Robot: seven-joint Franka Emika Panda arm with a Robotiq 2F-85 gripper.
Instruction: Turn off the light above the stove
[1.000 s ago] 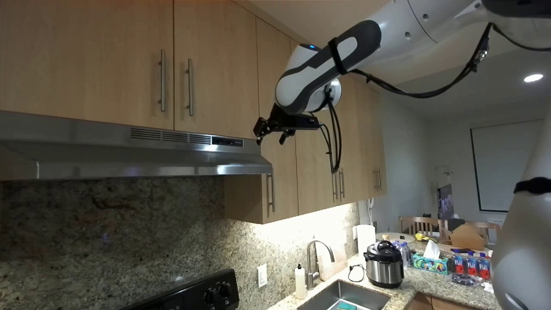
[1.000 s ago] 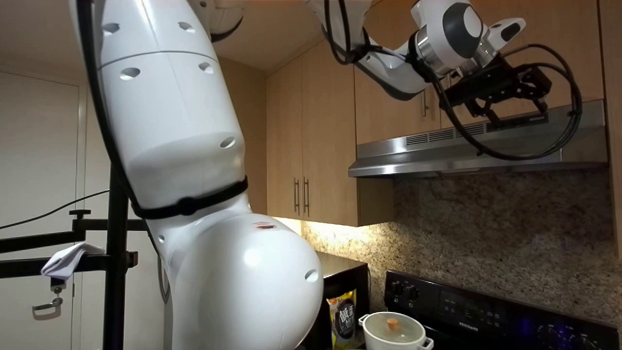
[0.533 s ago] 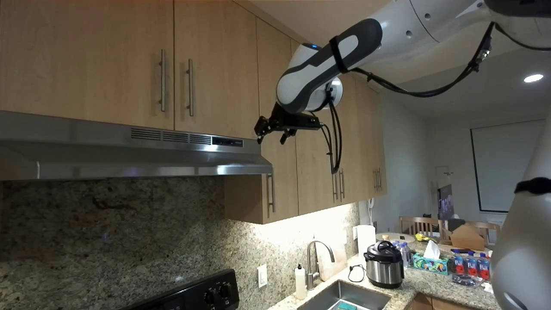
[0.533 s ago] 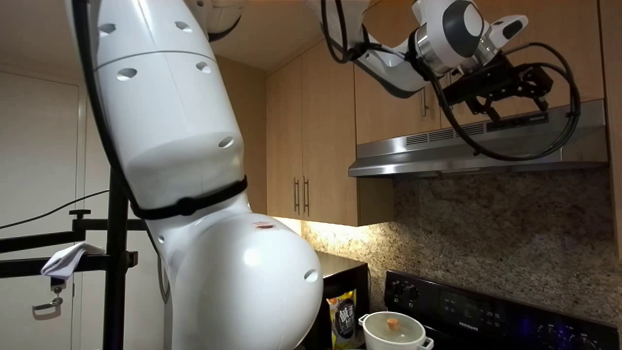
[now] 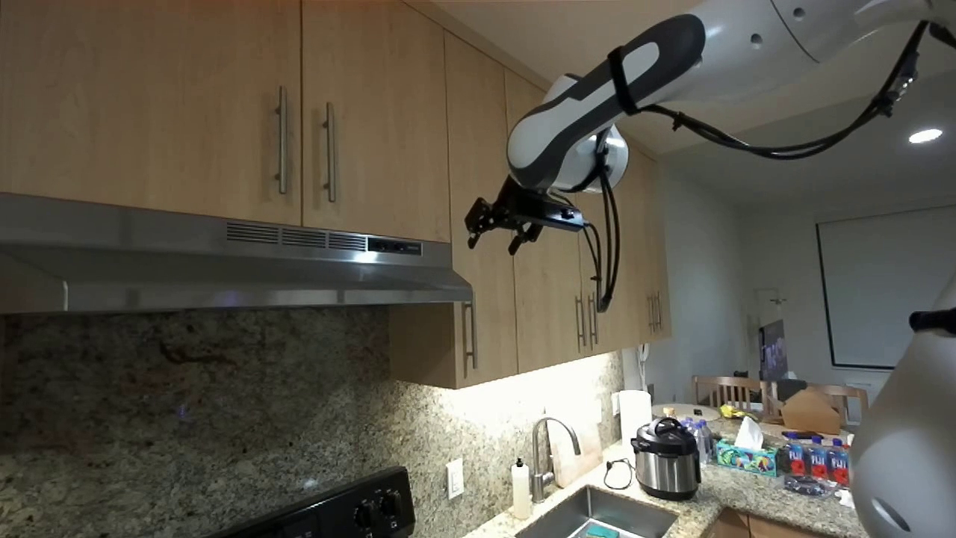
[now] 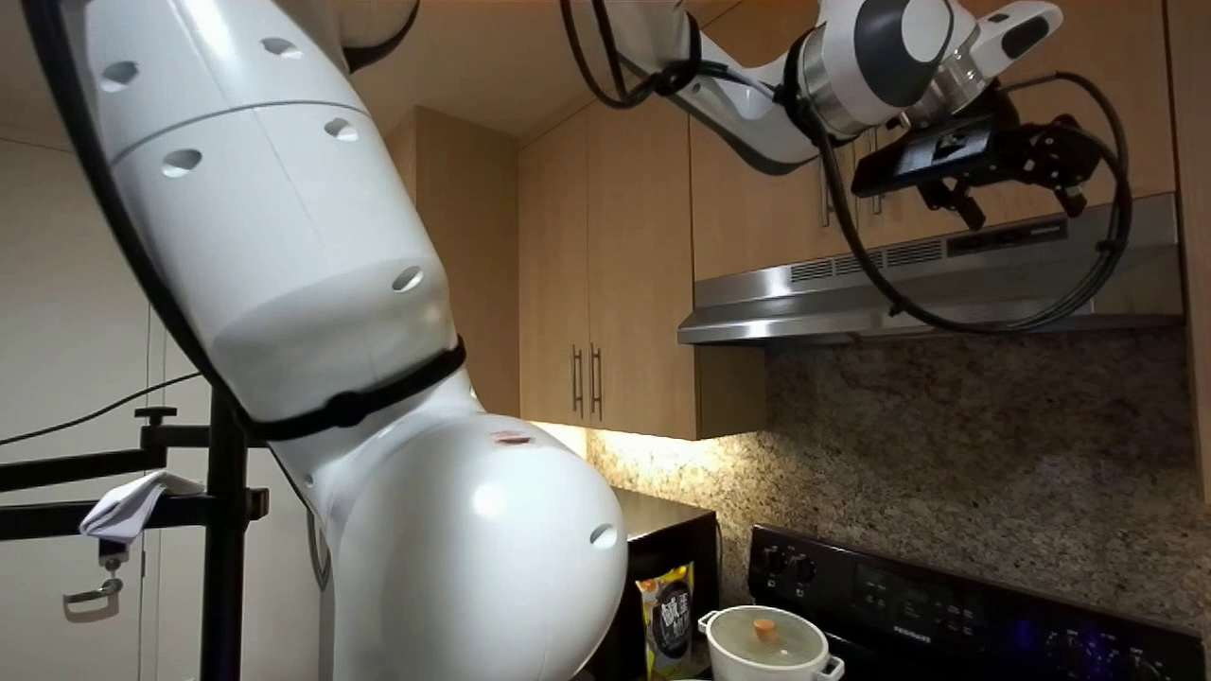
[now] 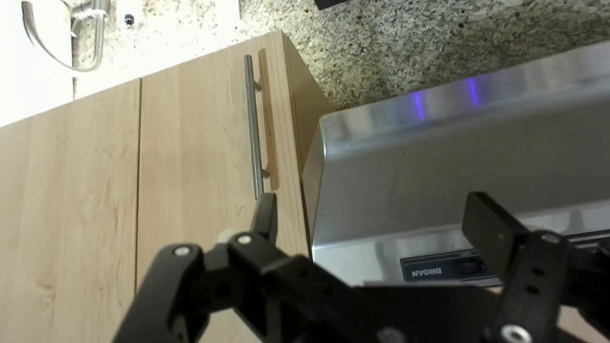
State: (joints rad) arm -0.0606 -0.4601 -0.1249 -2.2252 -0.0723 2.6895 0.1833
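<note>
The stainless range hood (image 5: 224,280) hangs under the cabinets above the black stove (image 5: 358,515). It also shows in an exterior view (image 6: 851,298) and in the wrist view (image 7: 419,157). Its black control panel (image 5: 394,246) is at one end of its front. In the wrist view a dark rocker switch (image 7: 468,266) sits beside the upside-down BROAN lettering, partly near a finger. The rest of the panel is hidden by that finger. My gripper (image 5: 494,243) is open and empty, in front of the hood's panel end, touching nothing. The hood's lamp is hidden; the backsplash below looks dark.
Wooden cabinets (image 5: 373,112) with bar handles (image 5: 330,152) rise above and beside the hood. An upper cabinet handle (image 7: 253,124) is near one finger in the wrist view. Hanging cables (image 6: 1003,322) loop below the gripper. A white pot (image 6: 768,643) stands on the stove.
Mostly in the last half second, the arm and gripper have drawn back from the hood, the gripper moving right in both exterior views, and the gripper has turned slightly. The gripper stays open.
</note>
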